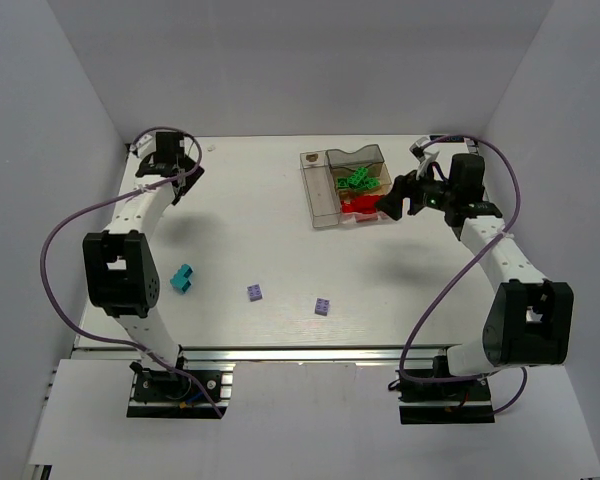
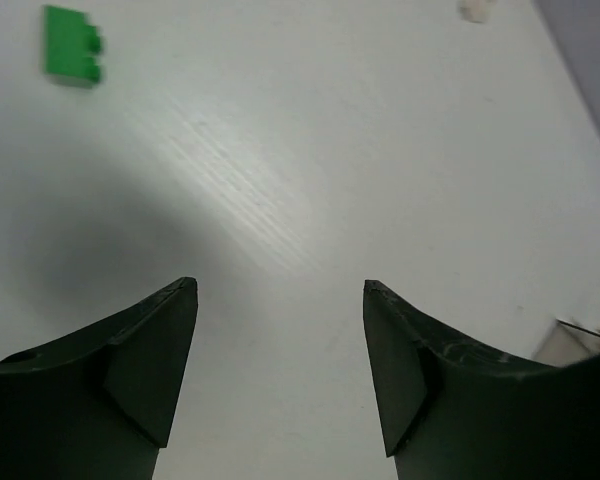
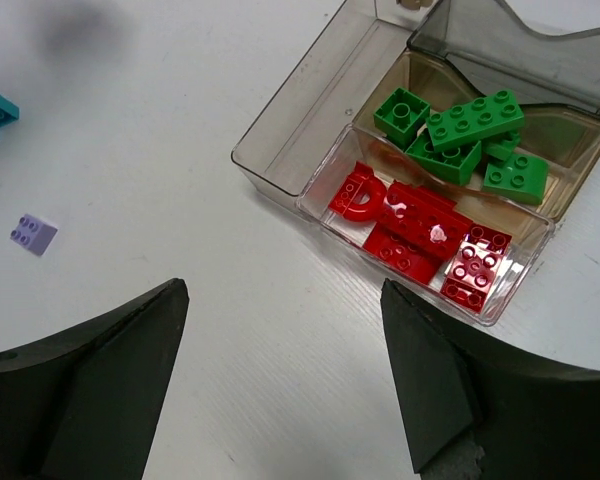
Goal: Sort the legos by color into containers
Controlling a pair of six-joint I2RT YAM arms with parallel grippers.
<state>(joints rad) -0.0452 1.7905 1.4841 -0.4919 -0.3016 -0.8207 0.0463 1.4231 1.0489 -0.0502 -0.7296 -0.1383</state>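
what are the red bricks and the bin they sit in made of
The red bricks look like hard glossy plastic: white glare spots, crisp moulded studs. The bin seems rigid clear plastic, smoke-tinted: the table shows through its walls.

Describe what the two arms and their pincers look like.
The left arm and right arm have white links and chunky black joints. A purple cable loops along each. The left pincer and right pincer have dark, wedge-shaped fingers.
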